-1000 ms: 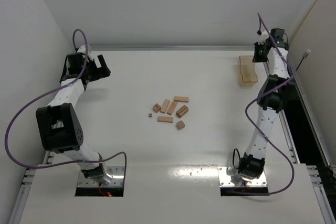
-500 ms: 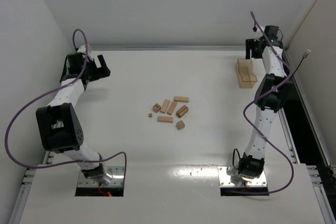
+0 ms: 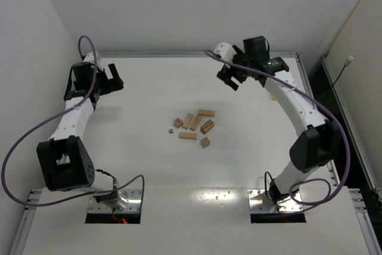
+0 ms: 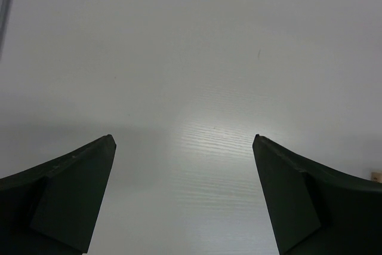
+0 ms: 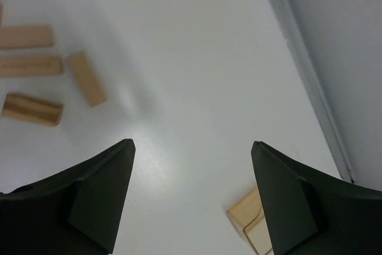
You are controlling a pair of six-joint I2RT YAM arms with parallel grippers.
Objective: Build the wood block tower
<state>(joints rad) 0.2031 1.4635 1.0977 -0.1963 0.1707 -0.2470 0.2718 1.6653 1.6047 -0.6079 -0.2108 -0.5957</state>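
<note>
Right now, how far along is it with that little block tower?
Nothing is stacked yet: the wood blocks all lie scattered flat in the middle of the table. Nothing is in hand either. The right gripper hovers open and empty beyond the blocks, and the left gripper is open at the far left. All the picking and stacking is left.

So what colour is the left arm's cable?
The cable is purple, clearest in the top external view.

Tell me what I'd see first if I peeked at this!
A little bunch of wood blocks lies scattered in the middle of the white table, nothing stacked yet. The right hand hangs open just beyond them, and the left hand sits open at the far left.
</note>
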